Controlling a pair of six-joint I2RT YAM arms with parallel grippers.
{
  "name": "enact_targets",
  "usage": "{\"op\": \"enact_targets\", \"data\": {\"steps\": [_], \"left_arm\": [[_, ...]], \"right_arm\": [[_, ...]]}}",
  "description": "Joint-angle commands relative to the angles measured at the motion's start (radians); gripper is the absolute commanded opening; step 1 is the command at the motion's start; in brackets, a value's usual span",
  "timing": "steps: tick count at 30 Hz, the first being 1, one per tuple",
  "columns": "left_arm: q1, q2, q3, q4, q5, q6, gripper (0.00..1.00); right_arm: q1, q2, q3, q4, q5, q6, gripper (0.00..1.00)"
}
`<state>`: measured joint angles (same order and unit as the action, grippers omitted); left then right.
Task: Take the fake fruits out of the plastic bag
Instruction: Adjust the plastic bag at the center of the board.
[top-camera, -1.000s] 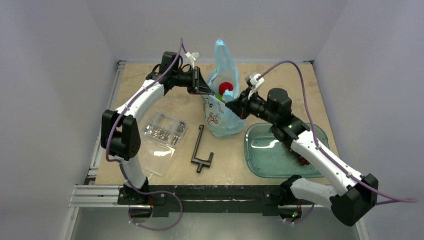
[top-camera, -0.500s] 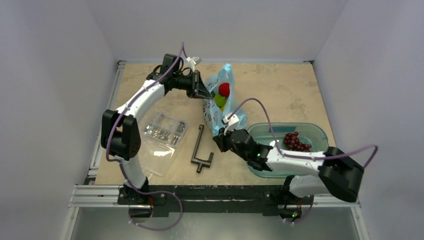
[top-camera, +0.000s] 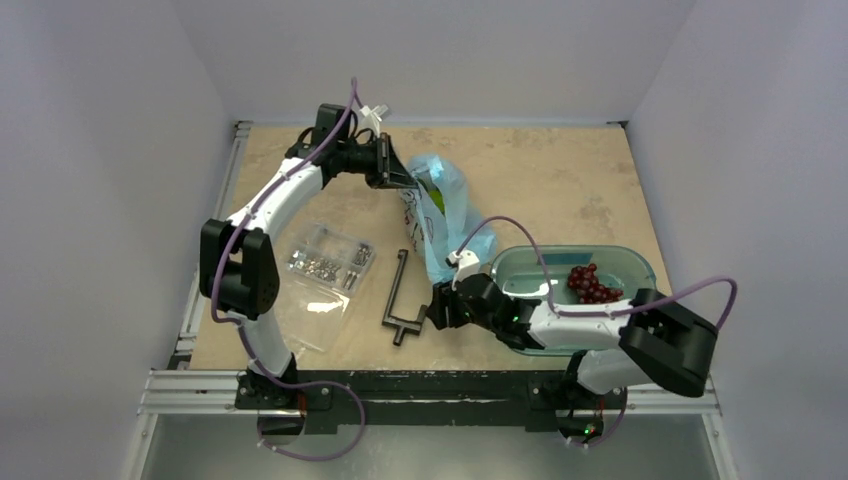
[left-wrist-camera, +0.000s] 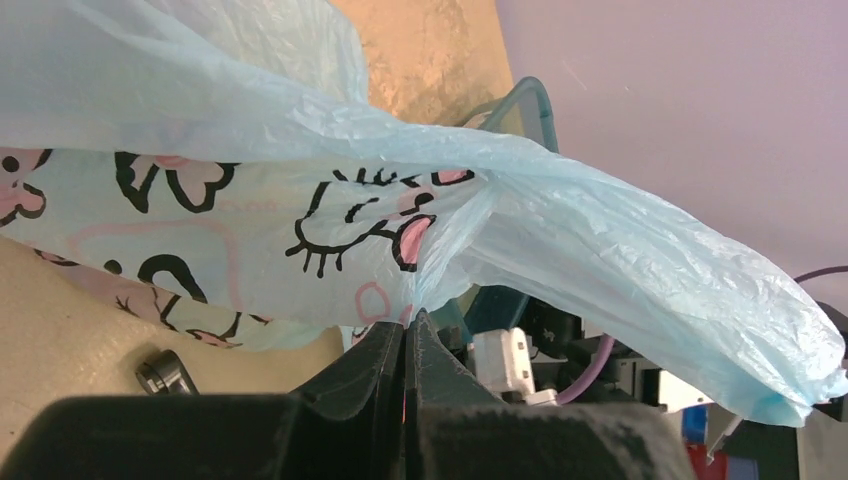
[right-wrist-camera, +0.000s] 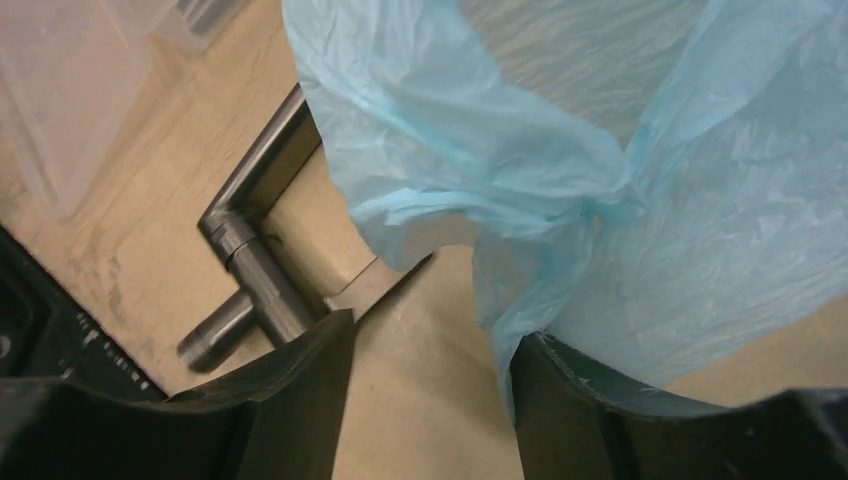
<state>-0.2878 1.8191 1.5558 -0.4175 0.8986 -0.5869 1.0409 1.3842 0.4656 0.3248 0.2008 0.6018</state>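
Observation:
The light-blue plastic bag lies slumped on the table, its printed side toward the left arm. My left gripper is shut on the bag's upper edge; the left wrist view shows the film pinched between the closed jaws. My right gripper is open low by the bag's near end, and blue film drapes against one finger. A sliver of green fruit shows in the bag's mouth. A dark red grape bunch lies in the teal tray.
A black metal T-shaped bar lies just left of the right gripper, also seen as the bar in the right wrist view. A clear box of screws sits further left. The tray's rim shows behind the bag.
The right gripper has opened and dropped toward the near edge, letting the bag's handle go. The bag has sagged flat, and the red fruit no longer shows. The left gripper still holds.

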Motion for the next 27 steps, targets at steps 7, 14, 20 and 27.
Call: {"op": "enact_targets", "data": {"steps": [7, 14, 20, 27], "left_arm": [[0.006, 0.002, 0.055, 0.005, -0.038, 0.057, 0.00], [0.004, -0.005, 0.045, 0.004, -0.046, 0.066, 0.00], [0.003, -0.016, 0.047, -0.013, -0.065, 0.079, 0.00], [-0.006, -0.027, 0.045, -0.018, -0.073, 0.087, 0.00]], "right_arm": [[0.007, -0.461, -0.026, -0.272, -0.171, -0.036, 0.86], [-0.001, -0.548, 0.212, -0.533, -0.020, -0.092, 0.99], [-0.047, -0.472, 0.367, -0.552, 0.053, -0.100, 0.89], [-0.198, -0.200, 0.472, -0.448, 0.145, -0.069, 0.81]]}}
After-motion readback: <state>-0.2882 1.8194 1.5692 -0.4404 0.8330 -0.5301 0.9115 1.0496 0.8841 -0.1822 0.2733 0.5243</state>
